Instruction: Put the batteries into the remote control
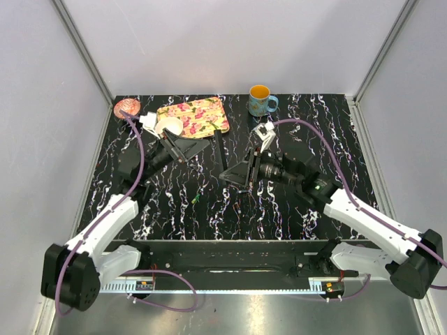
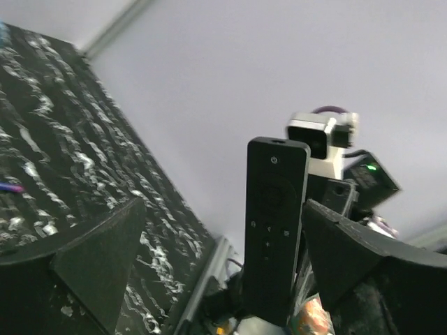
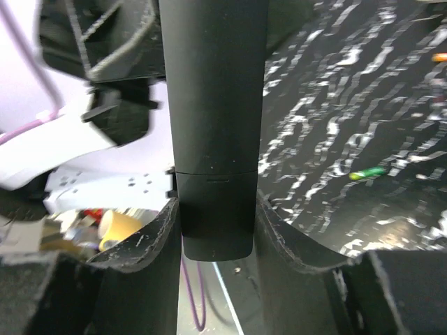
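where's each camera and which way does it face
Top external: above and behind, looking down at the table; left arm and right arm show.
Left wrist: on left arm, facing the remote control front-on; open left gripper shows.
Right wrist: on right arm, facing its back; right gripper clamps it.
Shared: both wrist views see the remote.

Black tabletop, white marble veining. Far left corner: pink round object. Just right of it, along far edge: floral tray, set at angle. Far centre-right: mug, upright, teal patterned, yellow inside. Near centre, well apart from tray: green-yellow battery, lying flat.
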You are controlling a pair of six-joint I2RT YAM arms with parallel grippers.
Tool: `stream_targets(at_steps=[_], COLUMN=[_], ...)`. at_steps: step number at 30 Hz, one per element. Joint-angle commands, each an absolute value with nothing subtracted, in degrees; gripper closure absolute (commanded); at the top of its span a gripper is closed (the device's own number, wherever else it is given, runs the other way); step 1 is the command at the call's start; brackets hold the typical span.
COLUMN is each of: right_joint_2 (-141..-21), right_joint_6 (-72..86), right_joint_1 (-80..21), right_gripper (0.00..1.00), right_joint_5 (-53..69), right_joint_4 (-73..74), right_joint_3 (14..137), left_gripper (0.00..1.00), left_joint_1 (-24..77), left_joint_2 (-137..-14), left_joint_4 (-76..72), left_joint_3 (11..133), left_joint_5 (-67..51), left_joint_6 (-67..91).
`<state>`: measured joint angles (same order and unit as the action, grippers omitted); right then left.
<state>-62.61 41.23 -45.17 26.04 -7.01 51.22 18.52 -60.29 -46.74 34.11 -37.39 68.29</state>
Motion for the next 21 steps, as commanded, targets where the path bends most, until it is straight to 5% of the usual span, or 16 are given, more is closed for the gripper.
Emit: stream_targets(at_steps=[1, 8, 21], right_joint_2=[-61.9, -64.7, -66.6], right_joint_6=[28.9, 26.1, 27.9], right_joint_1=[-45.3, -48.0, -52.7], right_gripper=[1.0, 1.0, 1.0], right_joint_5=[11.1, -2.7, -5.1], right_joint_4=[16.9, 26.6, 25.5], right_joint_3=[61.2, 64.7, 65.5], left_gripper=[0.01, 0.01, 0.19], left_joint_1=[19.2, 29.3, 39.4], left_joint_2=[-54.3, -52.4, -61.0], left_joint_4=[-15.3, -0.1, 1.1], left_joint_3=[44.5, 49.7, 52.5], left_joint_5=[-26.3, -13.9, -8.2], left_joint_6=[47.3, 39.0, 37.9])
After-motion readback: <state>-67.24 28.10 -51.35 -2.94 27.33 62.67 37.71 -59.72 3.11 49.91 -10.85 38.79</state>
